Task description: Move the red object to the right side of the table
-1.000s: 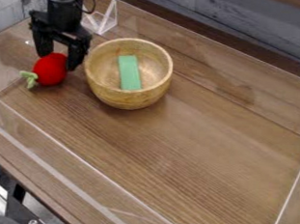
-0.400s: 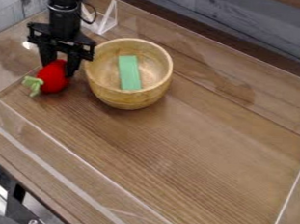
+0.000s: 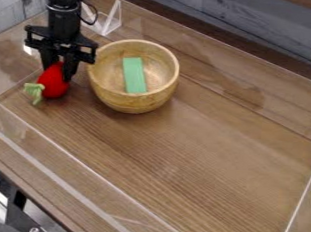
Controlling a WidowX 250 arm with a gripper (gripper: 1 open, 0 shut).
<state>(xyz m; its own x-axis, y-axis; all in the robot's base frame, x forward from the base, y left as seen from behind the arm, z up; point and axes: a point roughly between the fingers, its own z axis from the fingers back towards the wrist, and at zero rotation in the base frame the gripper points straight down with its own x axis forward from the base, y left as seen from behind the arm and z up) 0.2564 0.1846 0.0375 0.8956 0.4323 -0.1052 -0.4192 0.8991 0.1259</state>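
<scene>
The red object (image 3: pixel 49 84), a small round red toy with a green leafy end pointing to the lower left, lies on the table (image 3: pixel 195 166) near its far left corner. My gripper (image 3: pixel 61 71) points straight down onto it. The black fingers have come together on the toy's upper part and hide that part. The toy rests on the wood, just left of the wooden bowl.
A wooden bowl (image 3: pixel 109 93) holding a green rectangular block (image 3: pixel 134 76) stands right beside the toy. Low clear acrylic walls (image 3: pixel 300 198) edge the tabletop. Bare wood stretches from the bowl to the right and front.
The fingers, wide open a second ago, have closed on the red toy, and the wrist has rolled a little. The toy has shifted slightly.
</scene>
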